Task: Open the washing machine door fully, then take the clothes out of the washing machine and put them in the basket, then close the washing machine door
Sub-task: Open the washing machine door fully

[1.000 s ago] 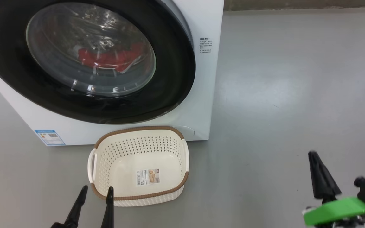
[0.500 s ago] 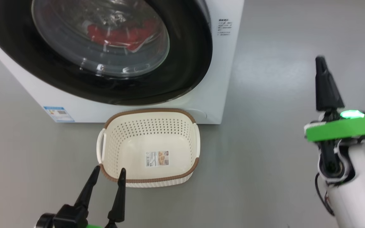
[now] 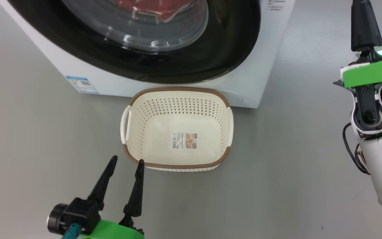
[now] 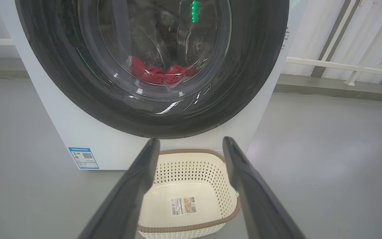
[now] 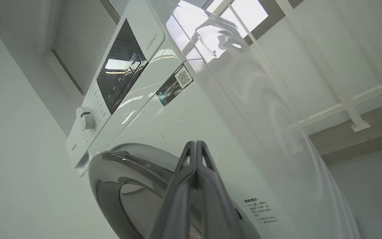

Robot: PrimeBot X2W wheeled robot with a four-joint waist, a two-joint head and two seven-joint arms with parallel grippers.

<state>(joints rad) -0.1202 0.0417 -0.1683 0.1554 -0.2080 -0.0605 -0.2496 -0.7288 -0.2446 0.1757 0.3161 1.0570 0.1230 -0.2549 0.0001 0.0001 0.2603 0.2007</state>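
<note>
- The washing machine door [image 3: 234,49] is shut, with the red clothes [image 4: 159,73] behind its glass and the basket [image 3: 177,90] just below.
- The left gripper [image 3: 127,160] is spread; the right gripper [image 5: 196,146] is pressed together and empty.
- Risk: the right gripper could slide off the glossy rim.

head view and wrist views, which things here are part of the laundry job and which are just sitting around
For the job: washing machine, washing machine door, red clothes behind the glass, basket.

Just there: blue label, sticker on the basket's bottom, control dial, QR sticker, white railing.
</note>
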